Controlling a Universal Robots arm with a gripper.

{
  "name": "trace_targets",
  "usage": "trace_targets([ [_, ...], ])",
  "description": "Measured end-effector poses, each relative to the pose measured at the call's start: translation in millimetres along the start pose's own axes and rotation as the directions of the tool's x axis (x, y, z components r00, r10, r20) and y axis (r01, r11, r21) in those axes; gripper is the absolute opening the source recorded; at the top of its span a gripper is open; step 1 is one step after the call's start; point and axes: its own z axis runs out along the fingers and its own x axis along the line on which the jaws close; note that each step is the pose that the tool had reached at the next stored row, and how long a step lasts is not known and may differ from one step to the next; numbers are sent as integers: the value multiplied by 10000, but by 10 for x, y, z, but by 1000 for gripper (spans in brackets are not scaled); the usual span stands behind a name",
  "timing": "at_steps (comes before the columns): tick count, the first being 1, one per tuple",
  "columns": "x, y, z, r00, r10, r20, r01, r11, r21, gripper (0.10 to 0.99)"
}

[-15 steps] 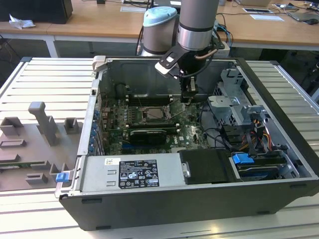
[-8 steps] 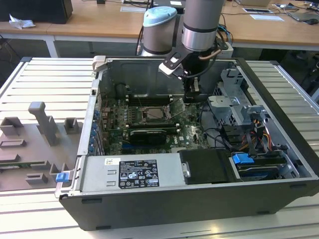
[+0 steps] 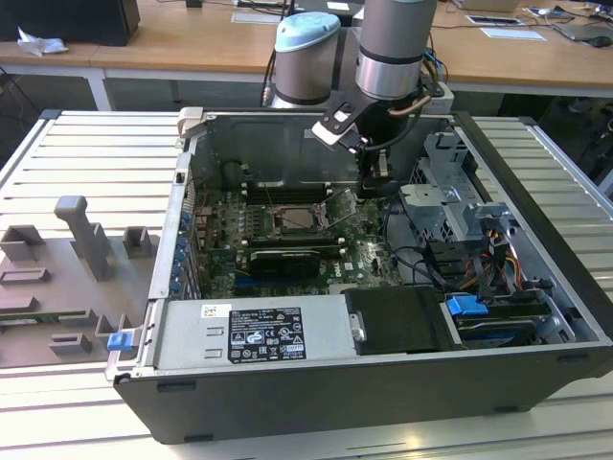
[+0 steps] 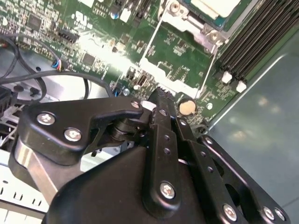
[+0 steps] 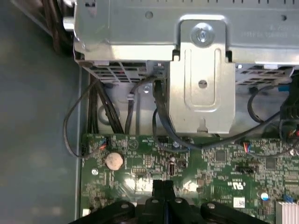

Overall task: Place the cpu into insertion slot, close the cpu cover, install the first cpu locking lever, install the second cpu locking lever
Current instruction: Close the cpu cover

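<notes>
**CPU seated; lever slip risk**

The cpu (image 4: 216, 6) appears seated in the insertion slot (image 3: 292, 218), ahead of the gripper (image 4: 161, 93). Its fingers meet, empty (nothing gripped). A thin locking lever (image 4: 211, 65) lies beside the tips; a slip could strike the coin cell (image 4: 187, 107).

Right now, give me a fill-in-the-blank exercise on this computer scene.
1. The gripper hangs over the ___ circuit board.
2. Its fingers are ___.
3. The pale-faced ___ lies in the insertion slot.
Missing words: green; shut; cpu.
</notes>
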Motion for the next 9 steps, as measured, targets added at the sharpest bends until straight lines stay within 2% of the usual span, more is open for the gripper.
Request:
trace_targets([
  [4, 12, 26, 14, 10000, -19, -1, 19, 10000, 18, 106],
  [9, 21, 38, 74, 10000, -37, -4, 37, 10000, 71, 106],
])
